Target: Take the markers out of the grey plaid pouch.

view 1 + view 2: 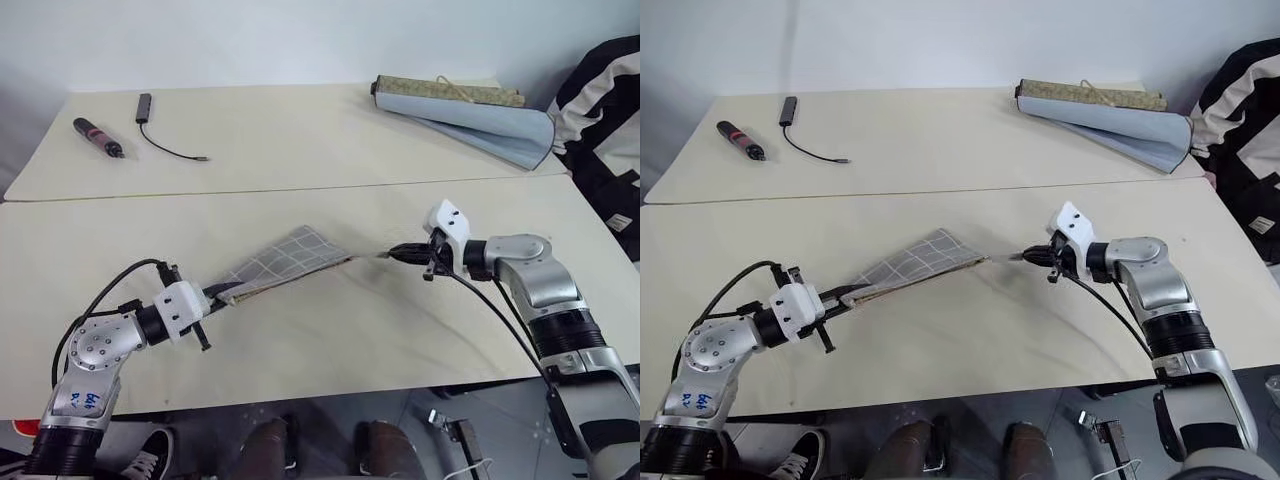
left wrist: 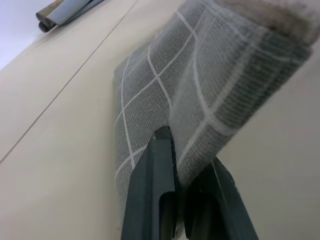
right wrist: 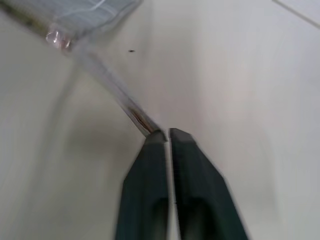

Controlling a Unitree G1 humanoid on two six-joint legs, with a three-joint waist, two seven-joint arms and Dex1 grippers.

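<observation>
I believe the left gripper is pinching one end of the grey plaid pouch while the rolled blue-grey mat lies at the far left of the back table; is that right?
Not quite: the rolled blue-grey mat lies at the far right of the back table, as the left eye view shows. The rest holds: the left gripper is pinching one end of the grey plaid pouch.

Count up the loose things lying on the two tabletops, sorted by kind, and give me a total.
Grey plaid pouch: 1
Rolled blue-grey mat: 1
Thick black tool with a pink band: 1
Black cable with a small box at one end: 1
Total: 4
</observation>
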